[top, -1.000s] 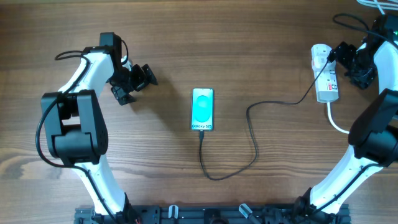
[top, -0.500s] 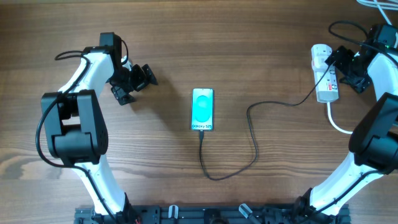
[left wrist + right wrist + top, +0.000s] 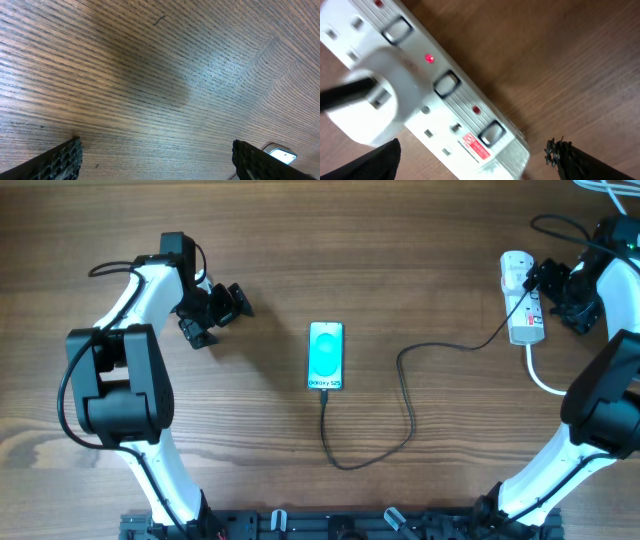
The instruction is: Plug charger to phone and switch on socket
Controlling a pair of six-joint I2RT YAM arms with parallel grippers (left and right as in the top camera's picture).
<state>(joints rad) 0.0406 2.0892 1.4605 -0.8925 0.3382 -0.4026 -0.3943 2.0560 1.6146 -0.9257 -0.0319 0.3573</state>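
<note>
The phone point(image 3: 326, 356) lies flat mid-table with its teal screen lit; one corner of it point(image 3: 280, 153) shows in the left wrist view. The charger point(image 3: 408, 412), a thin black cable, meets the phone's near end, loops round and runs to a white plug in the socket point(image 3: 524, 300). My right gripper point(image 3: 556, 286) hovers open just over the socket point(image 3: 445, 85), where one small red light point(image 3: 428, 59) glows. My left gripper point(image 3: 222, 318) stands open over bare wood, left of the phone, holding nothing.
A thicker white cable point(image 3: 540, 375) leaves the socket's near end toward the right arm. Wooden table top point(image 3: 450, 240) all around. More cables show at the far right corner point(image 3: 600, 190).
My right gripper has shifted a little toward the near edge, still over the socket. The left arm, phone and charger have not moved.
</note>
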